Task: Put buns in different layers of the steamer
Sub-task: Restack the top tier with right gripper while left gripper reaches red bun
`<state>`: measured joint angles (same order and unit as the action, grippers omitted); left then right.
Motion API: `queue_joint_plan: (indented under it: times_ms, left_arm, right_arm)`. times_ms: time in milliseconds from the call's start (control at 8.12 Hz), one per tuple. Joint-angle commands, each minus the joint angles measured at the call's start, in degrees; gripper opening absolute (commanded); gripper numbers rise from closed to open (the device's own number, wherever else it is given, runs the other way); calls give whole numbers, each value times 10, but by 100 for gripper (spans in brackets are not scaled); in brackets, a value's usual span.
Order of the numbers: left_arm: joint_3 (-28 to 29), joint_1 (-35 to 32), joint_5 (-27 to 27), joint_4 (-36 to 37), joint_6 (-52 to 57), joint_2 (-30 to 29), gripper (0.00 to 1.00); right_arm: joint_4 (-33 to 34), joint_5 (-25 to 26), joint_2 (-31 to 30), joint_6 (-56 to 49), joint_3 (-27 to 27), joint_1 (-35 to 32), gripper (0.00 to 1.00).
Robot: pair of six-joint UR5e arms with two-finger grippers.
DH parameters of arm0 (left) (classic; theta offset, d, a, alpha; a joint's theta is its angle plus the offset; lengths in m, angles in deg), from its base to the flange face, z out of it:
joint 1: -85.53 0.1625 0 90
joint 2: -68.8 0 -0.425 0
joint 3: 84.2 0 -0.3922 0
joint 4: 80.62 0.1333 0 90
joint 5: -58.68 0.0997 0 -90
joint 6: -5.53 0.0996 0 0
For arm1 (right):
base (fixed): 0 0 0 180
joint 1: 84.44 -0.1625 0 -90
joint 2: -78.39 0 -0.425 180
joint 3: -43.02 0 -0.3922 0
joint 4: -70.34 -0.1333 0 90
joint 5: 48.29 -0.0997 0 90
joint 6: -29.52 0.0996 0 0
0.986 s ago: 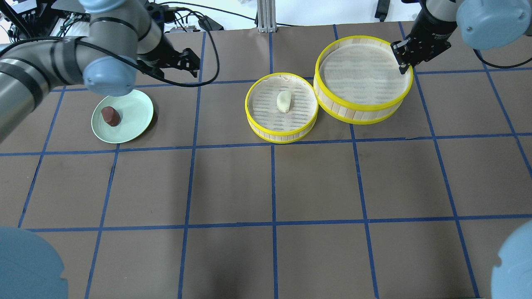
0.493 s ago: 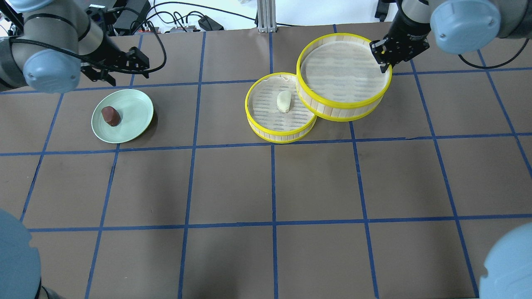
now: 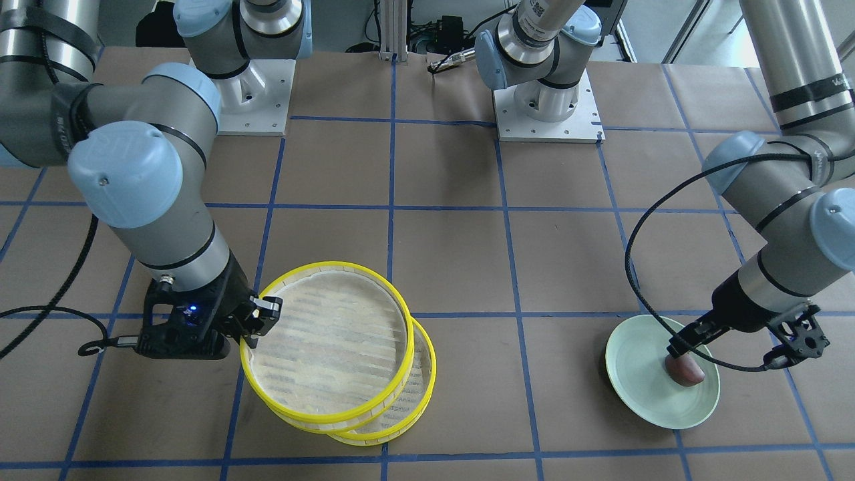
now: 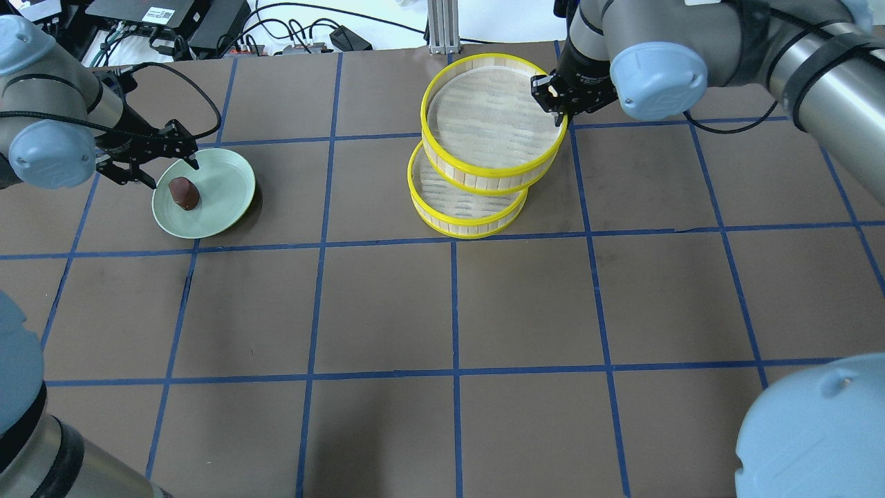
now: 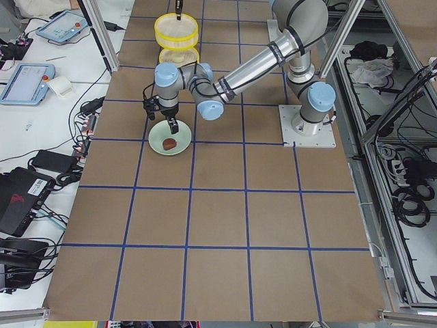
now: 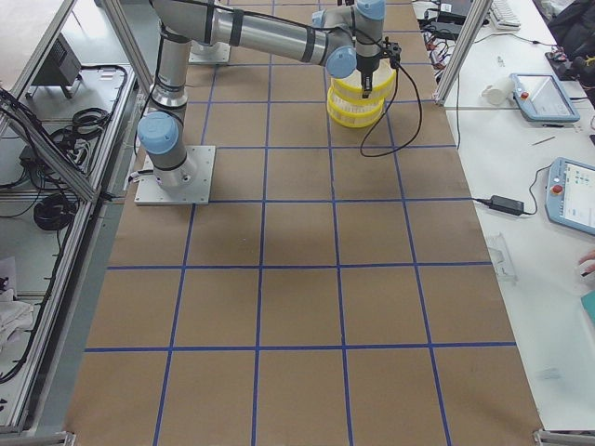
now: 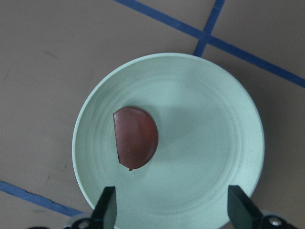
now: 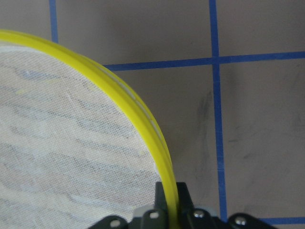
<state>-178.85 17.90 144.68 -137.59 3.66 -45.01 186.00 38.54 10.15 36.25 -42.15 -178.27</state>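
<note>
My right gripper (image 4: 556, 104) is shut on the yellow rim of the upper steamer tray (image 4: 484, 169) and holds it over the lower steamer tray (image 4: 456, 220), slightly offset. The right wrist view shows the fingers (image 8: 167, 194) clamped on that rim (image 8: 138, 114). The cream bun is hidden under the upper tray. The reddish-brown bun (image 4: 184, 193) lies on the pale green plate (image 4: 228, 187). My left gripper (image 4: 173, 175) is open just above the plate, with the bun (image 7: 137, 137) a little ahead of its fingertips (image 7: 106, 210).
Brown paper with blue tape grid lines covers the table (image 4: 456, 311). Cables and electronics (image 4: 173, 28) lie beyond the far edge. The left arm's cable (image 3: 641, 280) loops over the table near the plate (image 3: 641, 387).
My right gripper has carried the upper tray to the left, over the lower tray, and it now covers the cream bun. My left gripper has moved left and down to the green plate.
</note>
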Motion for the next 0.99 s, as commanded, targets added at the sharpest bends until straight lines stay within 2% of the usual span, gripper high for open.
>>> queue_joint_plan:
  times_ms: [0,123,370,739,862]
  left_arm:
    - [-6,2,47,15,-10,-36,82]
    - [-6,3,51,17,-14,-40,82]
    - [-4,3,46,67,-16,-67,82]
    - [3,3,35,77,-45,-75,81]
    - [3,3,33,78,-45,-78,65]
  right_arm:
    - [26,-2,30,34,-2,-21,0]
    - [26,-2,35,41,-3,-28,0]
    - [26,-2,43,41,-7,-30,0]
    - [26,-1,50,41,-10,-30,0]
    - [26,-1,51,42,-10,-30,0]
